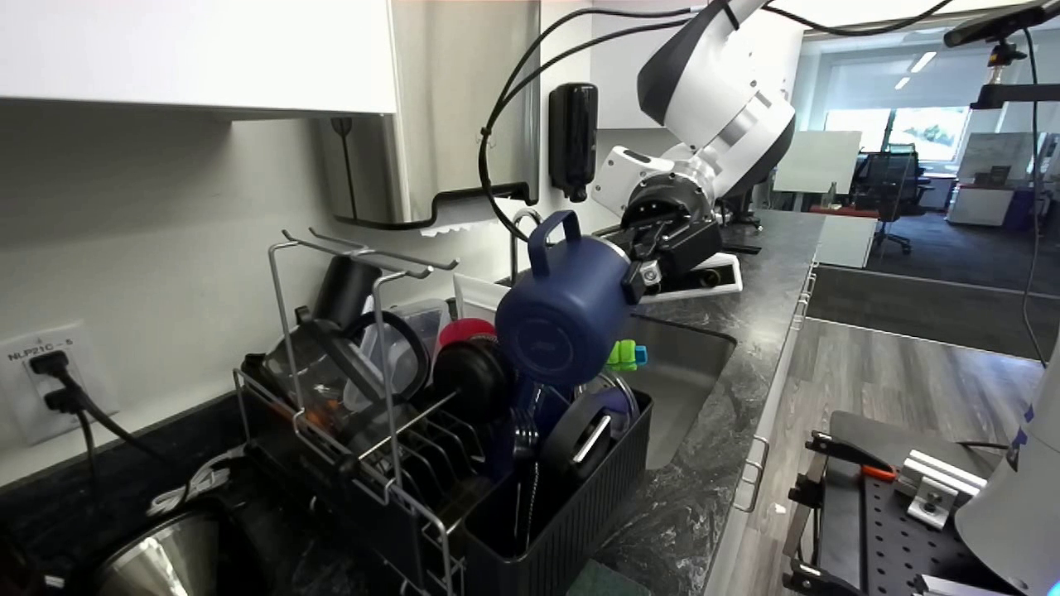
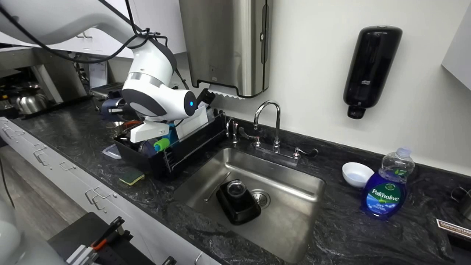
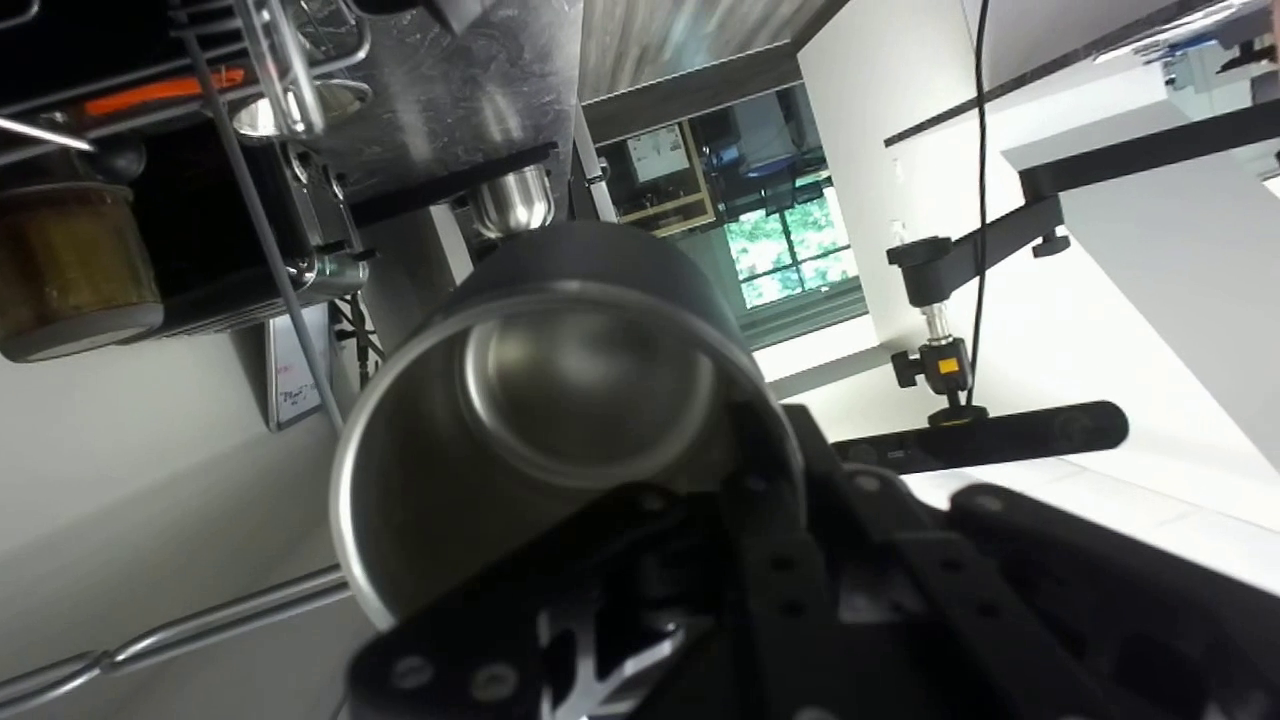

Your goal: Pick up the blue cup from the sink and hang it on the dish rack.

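Far L in an ext. view, you've got a white wall outlet plate [image 1: 93, 364] w/ black plugs [image 1: 51, 362]. Next comes the crowded black wire dish rack [image 1: 356, 497], its taller silver wire frame [image 1: 387, 389] standing up; a black cylindrical tumbler [image 1: 346, 291] tilts there & a red round dish [image 1: 466, 329] shows farther R. Just R of the frame's hooks is your large navy-blue rounded cup [image 1: 563, 306], raised & tilted, handle on top (can't tell if it touches anything in the rack). Your black two-finger gripper [image 3: 795, 455] is clenched on the cup's wall, one finger inside the mouth, one outside, per the wrist view. R of that, your recessed steel sink [image 2: 287, 217] holds a black rectangular container [image 2: 244, 209] w/ a round clear piece [image 2: 236, 188] on top. Far R, a white round bowl [image 2: 357, 176] sits just beside a clear plastic bottle of blue dish soap [image 2: 384, 191].
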Action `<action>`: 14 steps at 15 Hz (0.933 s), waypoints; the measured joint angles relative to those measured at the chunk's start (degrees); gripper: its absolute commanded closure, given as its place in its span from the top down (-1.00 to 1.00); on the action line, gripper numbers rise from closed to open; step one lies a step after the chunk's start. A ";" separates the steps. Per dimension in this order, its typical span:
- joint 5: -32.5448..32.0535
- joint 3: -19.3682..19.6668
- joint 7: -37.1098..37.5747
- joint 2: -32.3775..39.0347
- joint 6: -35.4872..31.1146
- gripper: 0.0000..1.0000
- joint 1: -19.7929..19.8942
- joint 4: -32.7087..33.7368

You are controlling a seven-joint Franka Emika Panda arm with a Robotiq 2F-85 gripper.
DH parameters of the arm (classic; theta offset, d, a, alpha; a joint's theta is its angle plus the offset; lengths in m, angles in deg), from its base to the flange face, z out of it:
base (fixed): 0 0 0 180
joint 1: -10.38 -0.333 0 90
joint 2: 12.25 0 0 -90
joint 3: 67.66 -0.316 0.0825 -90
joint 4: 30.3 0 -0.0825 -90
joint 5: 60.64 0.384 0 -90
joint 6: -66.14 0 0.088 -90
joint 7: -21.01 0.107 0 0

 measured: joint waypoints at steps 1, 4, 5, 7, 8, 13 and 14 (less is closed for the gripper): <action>0.00 -0.21 0.00 -0.01 -0.24 -0.97 -0.19 0.00; 0.01 -0.90 0.02 -0.16 -0.44 -0.97 -0.80 0.00; 0.01 -1.11 0.03 -0.27 -0.49 -0.97 -1.07 0.00; 0.21 -1.51 0.12 -0.62 -0.53 -0.97 -1.47 0.00; 0.69 -1.63 0.16 -0.77 -0.55 -0.97 -1.60 0.02; 2.33 -1.42 1.80 -1.18 -0.63 -0.87 -1.57 0.25; 2.33 -1.24 2.17 -1.18 -0.63 -0.87 -1.52 0.29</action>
